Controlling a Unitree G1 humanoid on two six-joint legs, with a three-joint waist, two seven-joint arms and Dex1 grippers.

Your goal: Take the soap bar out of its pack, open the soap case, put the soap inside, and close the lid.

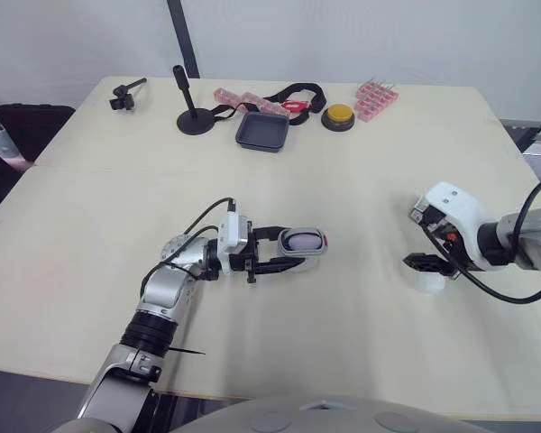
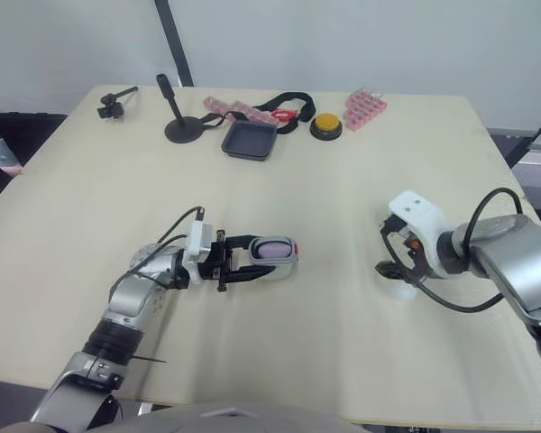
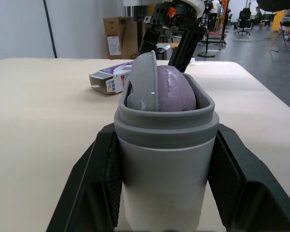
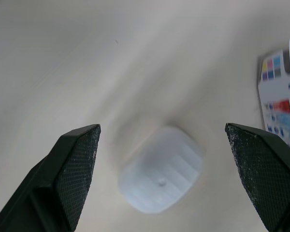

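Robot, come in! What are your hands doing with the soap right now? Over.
Left gripper shut on soap case, purple soap inside. Right gripper open, above the lid on the table. Soap pack aside, nothing blocking.

Soap (image 1: 301,240) inside case (image 1: 323,242), near centre; lid (image 1: 430,283) on table (image 1: 361,180), well right.

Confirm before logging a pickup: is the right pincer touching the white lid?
Apart. Right wrist view: the right pincer stands open, table showing between each finger and the white lid.
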